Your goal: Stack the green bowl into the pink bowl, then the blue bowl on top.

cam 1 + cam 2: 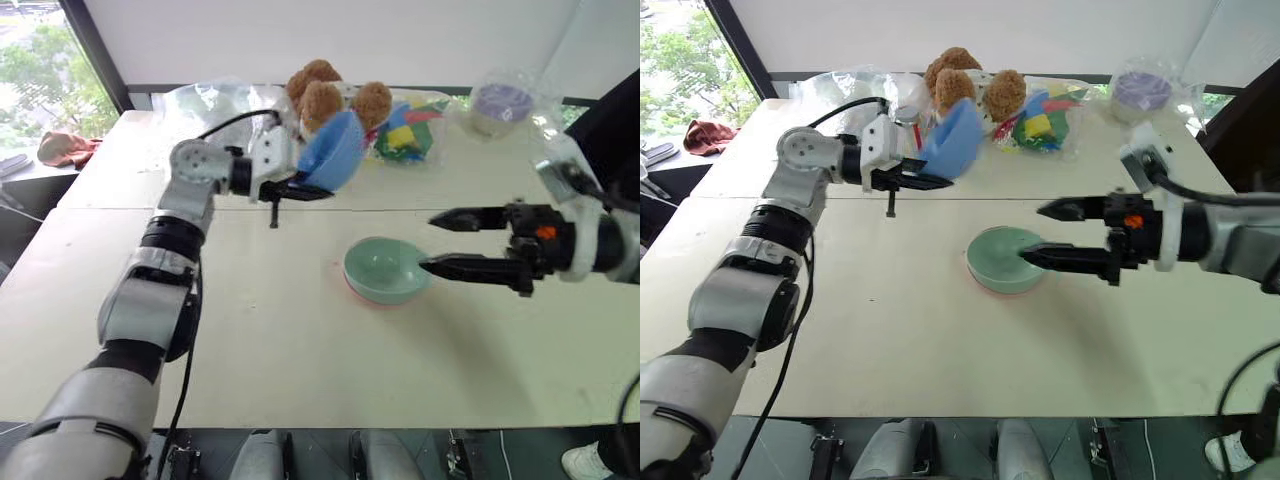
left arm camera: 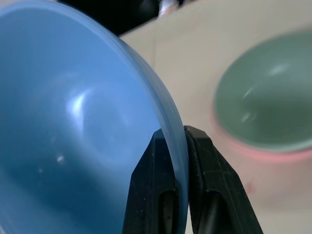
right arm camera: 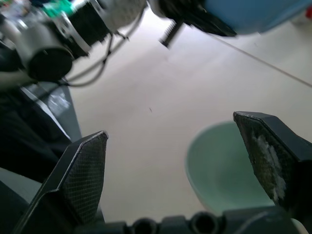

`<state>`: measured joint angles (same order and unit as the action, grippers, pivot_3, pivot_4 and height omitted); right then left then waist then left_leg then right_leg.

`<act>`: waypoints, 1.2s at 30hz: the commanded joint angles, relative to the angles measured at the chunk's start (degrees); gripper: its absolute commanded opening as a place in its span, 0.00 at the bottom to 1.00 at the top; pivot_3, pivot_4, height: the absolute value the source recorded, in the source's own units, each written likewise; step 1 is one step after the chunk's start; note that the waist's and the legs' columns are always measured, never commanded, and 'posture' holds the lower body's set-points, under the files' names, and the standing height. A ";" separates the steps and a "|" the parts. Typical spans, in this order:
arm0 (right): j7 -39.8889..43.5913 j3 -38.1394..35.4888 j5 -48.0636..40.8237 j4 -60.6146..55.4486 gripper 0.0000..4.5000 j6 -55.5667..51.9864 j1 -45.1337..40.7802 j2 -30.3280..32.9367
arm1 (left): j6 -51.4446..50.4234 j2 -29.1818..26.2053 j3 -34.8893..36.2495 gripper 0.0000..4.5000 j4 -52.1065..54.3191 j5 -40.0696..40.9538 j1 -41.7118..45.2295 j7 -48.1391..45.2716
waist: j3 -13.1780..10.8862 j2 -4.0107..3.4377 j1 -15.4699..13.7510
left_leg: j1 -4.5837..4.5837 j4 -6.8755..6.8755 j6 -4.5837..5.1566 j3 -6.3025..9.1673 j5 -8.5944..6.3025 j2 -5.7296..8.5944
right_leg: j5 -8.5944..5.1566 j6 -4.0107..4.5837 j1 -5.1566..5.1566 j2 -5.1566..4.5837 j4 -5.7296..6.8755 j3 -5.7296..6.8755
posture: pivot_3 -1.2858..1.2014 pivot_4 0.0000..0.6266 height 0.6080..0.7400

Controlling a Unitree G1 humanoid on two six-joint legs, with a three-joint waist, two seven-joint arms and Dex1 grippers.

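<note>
The table (image 1: 260,340) is the biggest thing before me, a pale cream top with a seam running across it. Along its far edge sits a heap of clear plastic bags (image 1: 215,100), then a brown-and-white plush toy, a clear bag of coloured toys (image 1: 408,130), and another bag with something purple (image 1: 497,103) inside, further to my right. Near the middle of the table the green bowl (image 1: 385,268) rests upright, nested inside the pink bowl (image 2: 253,151), of which just a thin pink rim peeps out beneath the green one. The blue bowl (image 1: 333,150) is off the table, tipped on its side and raised in front of the plush toy, well apart from the stacked pair. My left gripper (image 1: 300,187) carries it: the two black fingers (image 2: 161,180) are pressed together on the blue rim, one inside the bowl and one outside. My right gripper (image 1: 447,243) is spread wide and holds nothing; it hangs in the air well above the level of the green bowl, on my right side of it, the nearer fingertip reaching over the green rim, and the farther fingertip over bare table.
</note>
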<state>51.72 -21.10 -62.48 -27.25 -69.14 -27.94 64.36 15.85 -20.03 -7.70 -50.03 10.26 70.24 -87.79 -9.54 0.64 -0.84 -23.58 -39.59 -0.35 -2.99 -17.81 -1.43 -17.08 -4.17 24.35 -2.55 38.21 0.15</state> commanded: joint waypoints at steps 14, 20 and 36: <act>3.49 -18.02 8.69 -13.67 1.00 5.59 21.40 6.13 | 2.11 -2.79 -32.77 0.00 2.79 14.12 9.73 -4.71 | -0.01 0.00 0.27 | 0.11 -0.38 0.18 0.07 -0.10 -0.07 | 0.03 -0.06 -0.20 0.11 0.23 -0.18 | 0.52 0.24 1.00; 1.05 -20.20 7.55 -15.40 1.00 4.81 23.38 5.18 | 8.11 1.67 -37.32 0.00 -4.63 13.65 13.00 -4.71 | -0.02 0.03 0.01 | 0.08 -0.41 0.22 0.08 -0.12 -0.02 | 0.03 -0.07 -0.23 0.09 0.15 -0.17 | 0.52 0.24 1.00; -1.78 -23.61 6.31 -17.23 1.00 4.10 27.36 4.38 | 7.73 2.19 -41.24 1.00 -7.62 14.95 14.66 -4.71 | -0.02 0.03 0.15 | 0.07 -0.43 0.32 0.09 -0.18 -0.04 | 0.03 -0.07 -0.25 0.13 0.11 -0.19 | 0.52 0.24 1.00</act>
<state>50.09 -42.92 -55.99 -44.52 -65.86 -0.45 68.65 23.35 -17.34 -50.99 -57.74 23.83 82.26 -92.31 -9.56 0.67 -0.70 -23.51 -40.02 -0.03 -2.90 -17.99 -1.47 -17.05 -4.25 24.10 -2.42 38.32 -0.04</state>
